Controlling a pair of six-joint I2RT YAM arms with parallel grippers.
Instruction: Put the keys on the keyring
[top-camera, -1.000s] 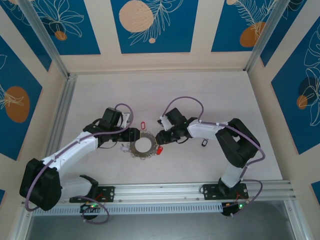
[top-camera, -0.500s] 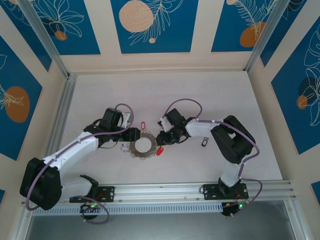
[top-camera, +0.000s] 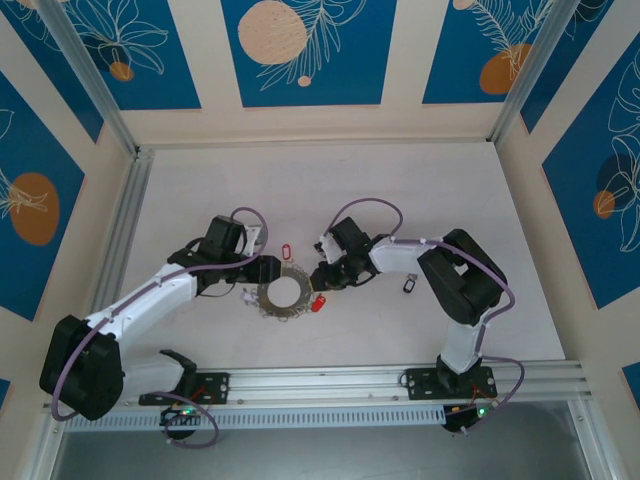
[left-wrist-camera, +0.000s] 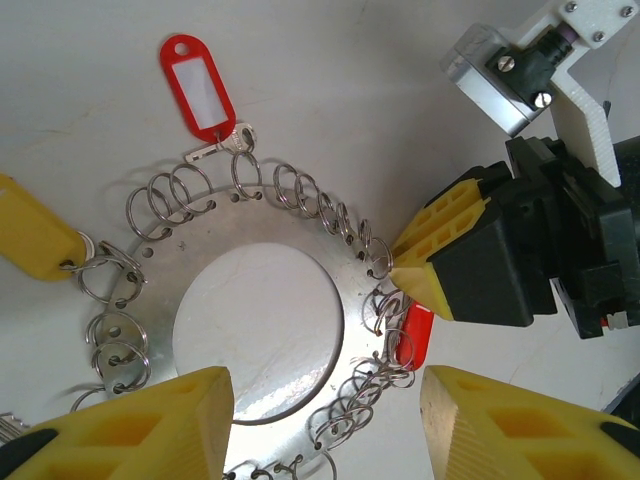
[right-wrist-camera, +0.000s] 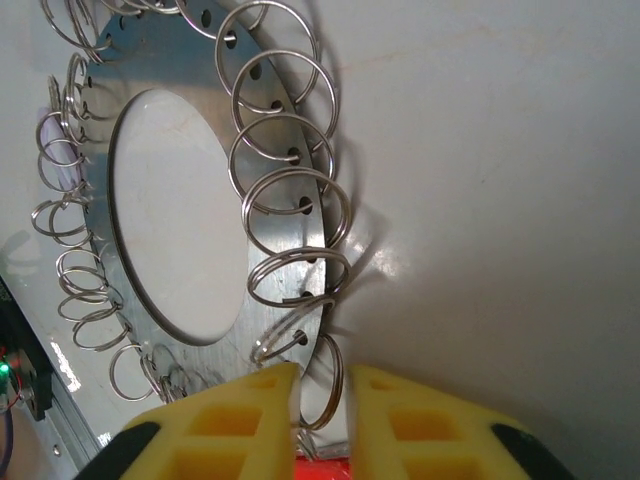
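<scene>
Your right fingers (right-wrist-camera: 400, 410) are closing around a split ring (right-wrist-camera: 336, 366) on the keyring (left-wrist-camera: 265, 215) rim, likely to thread the red-tagged key (left-wrist-camera: 413, 335); your left fingers (left-wrist-camera: 150, 420) are hovering spread over the keyring lying flat on the tabletop (left-wrist-camera: 400, 100).

flat grey keyring (left-wrist-camera: 310, 250) lies level, split rings fringing rim; red-tagged key (left-wrist-camera: 222, 147) attached.

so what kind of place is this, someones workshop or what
Most likely a robotics lab test cell: a left arm and right arm bolted to an aluminium rail, a white table, and printed blue leaf panels walling it in.
</scene>
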